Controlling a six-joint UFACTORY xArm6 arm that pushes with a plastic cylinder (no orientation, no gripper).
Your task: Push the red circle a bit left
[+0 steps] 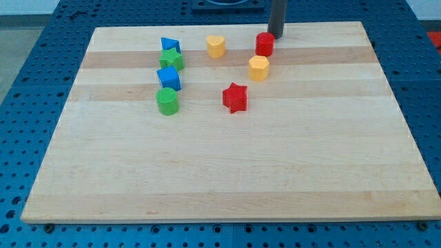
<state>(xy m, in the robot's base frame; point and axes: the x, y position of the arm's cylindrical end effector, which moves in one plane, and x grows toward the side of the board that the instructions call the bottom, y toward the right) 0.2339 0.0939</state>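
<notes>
The red circle (264, 44) is a short red cylinder near the view's top, right of centre, on the wooden board (227, 172). My tip (275, 36) is the lower end of a dark rod coming down from the view's top. It stands just to the right of and slightly above the red circle, very close to it or touching it.
A yellow hexagon (258, 68) sits just below the red circle. A yellow heart (216, 46) lies to its left. A red star (235, 98) is lower down. At the left stand a blue triangle (169, 45), green star (171, 60), blue cube (169, 78) and green cylinder (167, 100).
</notes>
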